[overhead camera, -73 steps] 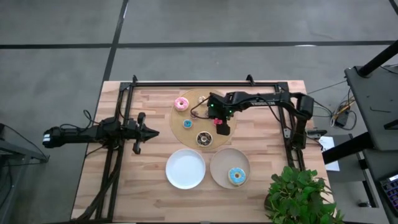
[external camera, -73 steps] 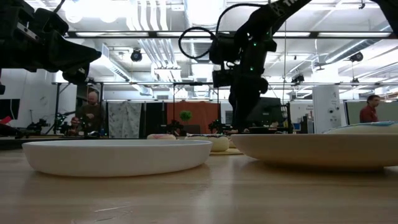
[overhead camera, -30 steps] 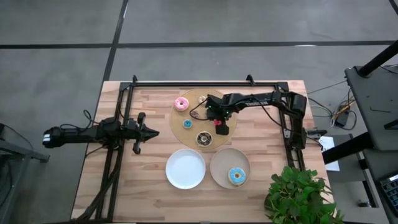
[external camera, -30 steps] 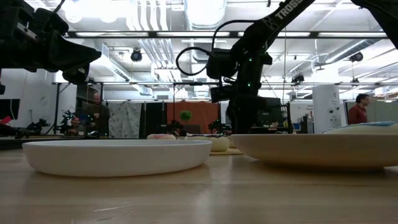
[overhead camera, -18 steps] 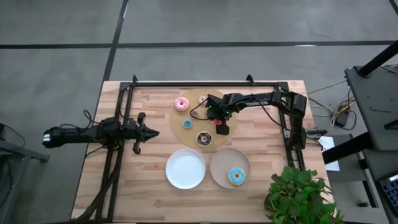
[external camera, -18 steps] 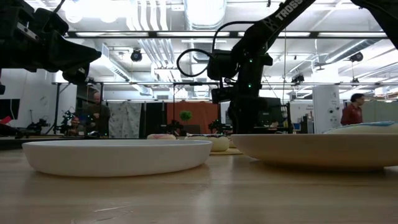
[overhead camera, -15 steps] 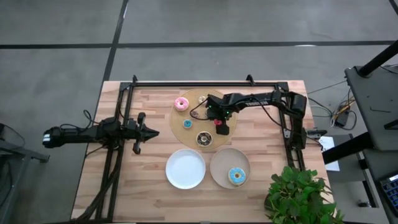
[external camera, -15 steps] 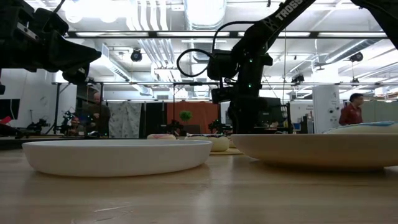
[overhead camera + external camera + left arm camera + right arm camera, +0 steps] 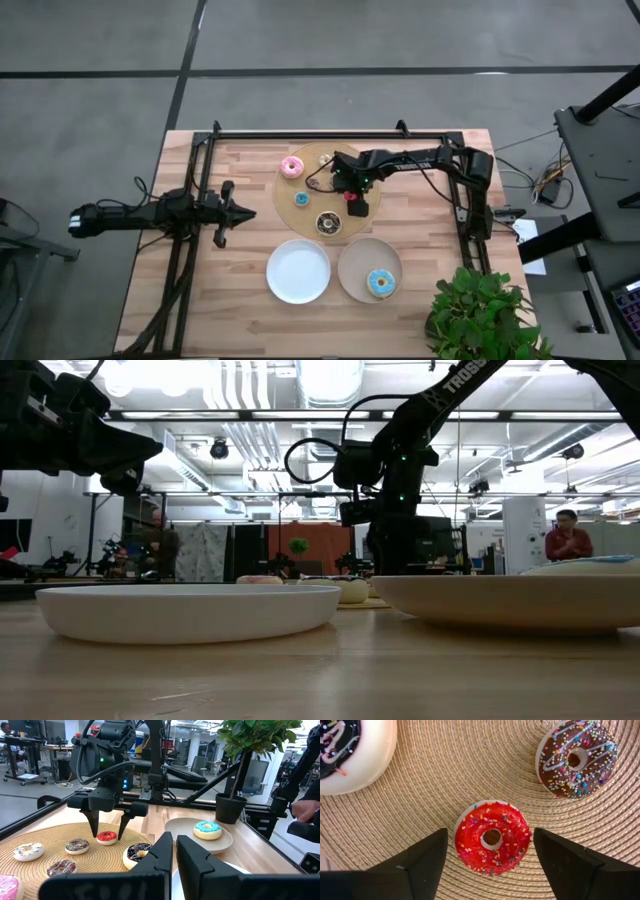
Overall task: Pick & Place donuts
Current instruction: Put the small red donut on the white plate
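Observation:
A small red donut [image 9: 492,838] lies flat on the round woven board [image 9: 318,165]. My right gripper [image 9: 490,836] points down over it, open, one finger on each side and a narrow gap to each; the left wrist view shows this too, with the right gripper [image 9: 107,827] over the red donut [image 9: 106,837]. Also on the board lie a pink donut [image 9: 292,167], a tiny blue one [image 9: 301,198], a dark chocolate one [image 9: 327,222] and a small brown sprinkled one [image 9: 577,760]. A light blue donut [image 9: 380,283] lies in the right plate [image 9: 352,262]. My left gripper [image 9: 245,212] waits shut at the table's left.
A white plate [image 9: 298,271] stands near the front edge, left of the plate with the blue donut. A potted plant [image 9: 480,315] is at the front right corner. Black frame rails [image 9: 330,134] run along the far, left and right sides. People show in the room beyond the table.
Over two seconds ago my right gripper stood higher above the board. It has come down over the red donut and has kept still through the last second. The donuts lie where they were.

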Tool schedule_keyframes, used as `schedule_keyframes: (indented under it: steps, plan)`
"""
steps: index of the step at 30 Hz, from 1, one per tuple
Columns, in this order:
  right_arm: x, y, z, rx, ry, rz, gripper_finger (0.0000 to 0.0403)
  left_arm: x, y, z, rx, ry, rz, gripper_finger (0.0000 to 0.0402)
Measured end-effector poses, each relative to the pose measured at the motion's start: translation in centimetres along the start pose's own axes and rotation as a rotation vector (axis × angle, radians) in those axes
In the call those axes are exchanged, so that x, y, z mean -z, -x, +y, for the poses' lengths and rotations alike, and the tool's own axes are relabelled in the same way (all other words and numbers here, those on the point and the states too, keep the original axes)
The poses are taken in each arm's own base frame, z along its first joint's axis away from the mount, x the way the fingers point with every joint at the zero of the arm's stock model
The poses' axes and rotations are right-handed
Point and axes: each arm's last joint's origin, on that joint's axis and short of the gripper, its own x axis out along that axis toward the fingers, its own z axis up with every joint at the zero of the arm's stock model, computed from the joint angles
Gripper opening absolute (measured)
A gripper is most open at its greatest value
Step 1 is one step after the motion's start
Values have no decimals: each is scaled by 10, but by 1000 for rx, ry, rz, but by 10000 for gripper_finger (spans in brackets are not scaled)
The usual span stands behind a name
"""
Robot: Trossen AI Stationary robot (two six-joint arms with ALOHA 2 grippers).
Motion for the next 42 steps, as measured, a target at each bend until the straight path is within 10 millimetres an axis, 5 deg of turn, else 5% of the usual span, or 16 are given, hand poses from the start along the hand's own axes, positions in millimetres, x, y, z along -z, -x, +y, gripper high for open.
schedule_keyframes:
  steps: [24, 42]
  plan:
    - [0, 2, 0, 1, -1, 0, 215, 0, 0, 0, -1, 0, -1, 0]
    - [-34, 57, 17, 33, 41, -189, 214, 0, 0, 0, 0, 0, -1, 0]
